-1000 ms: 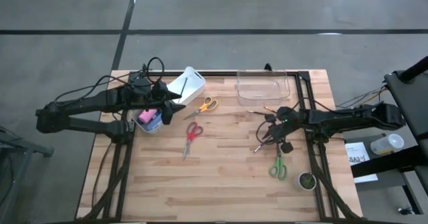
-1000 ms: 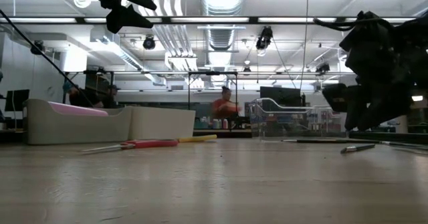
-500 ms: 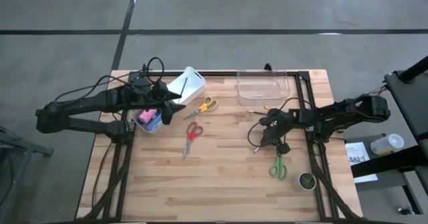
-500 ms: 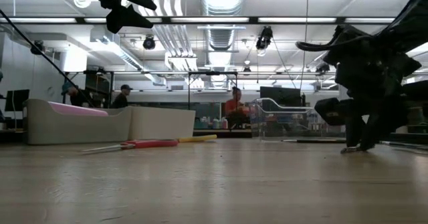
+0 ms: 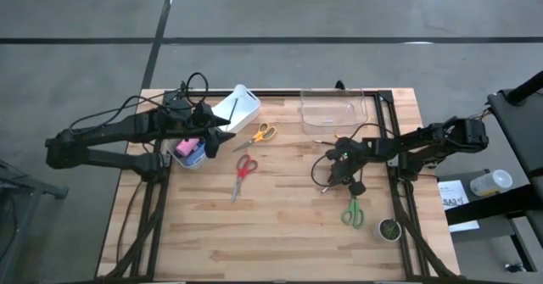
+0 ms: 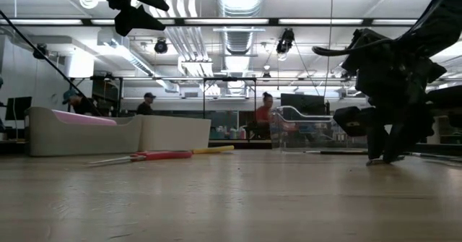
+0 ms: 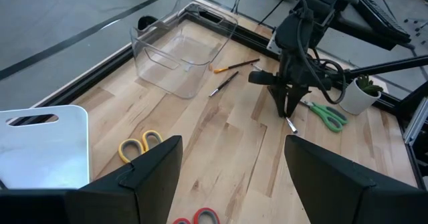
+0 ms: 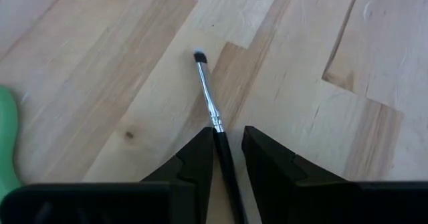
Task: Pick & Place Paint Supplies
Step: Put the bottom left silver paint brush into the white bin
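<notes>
My right gripper [image 8: 229, 147] stands fingers-down on the table [image 5: 288, 216], right of centre, open by a narrow gap. A thin paintbrush [image 8: 208, 97] with a dark handle and silver ferrule lies flat between its fingertips. Two more brushes [image 7: 234, 65] [image 7: 224, 83] lie near a clear tray [image 5: 333, 110]. My left gripper [image 7: 233, 144] hovers open, high above the bin [image 5: 182, 158] at the table's left that holds the pink bottle [image 5: 188, 147] and something blue [image 5: 198, 155]. The tube and the dark blue bottle do not show plainly. My right gripper comes from above, pointing down, fingertips [image 6: 377, 155] at the tabletop and one finger on each side of the brush's handle [image 8: 221, 147], just behind the ferrule. The handle lies along one finger's inner edge, and a gap shows beside the other. The brush lies flat on the wood.
Yellow scissors [image 5: 261, 133], red scissors [image 5: 243, 169] and green scissors [image 5: 352, 212] lie on the wood. A white bin [image 5: 237, 106] stands at the far left. A small plant pot [image 5: 389, 229] sits at the right edge. People move in the room beyond the table.
My right gripper has come down from above the table until its fingertips stand at the tabletop over the brush. The brush has stayed where it lay.
</notes>
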